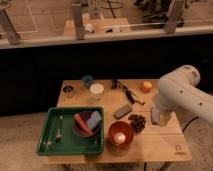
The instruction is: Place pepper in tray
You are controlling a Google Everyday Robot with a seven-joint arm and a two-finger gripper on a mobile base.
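Observation:
The slim red-orange pepper (81, 123) lies inside the green tray (45, 145) at the table's front left. It rests on a dark round dish beside a blue-grey sponge (93, 119). My gripper (156, 116) hangs from the white arm over the right side of the table, well apart from the tray. It looks open and holds nothing.
A fork (58, 129) lies in the tray's left half. A dark-red bowl (120, 134) stands right of the tray. A grey block (121, 111), a dark pile (136, 121), a black utensil (125, 91), an orange fruit (146, 86), a white cup (96, 91), a blue cup (87, 80) and a small tin (68, 91) fill the table.

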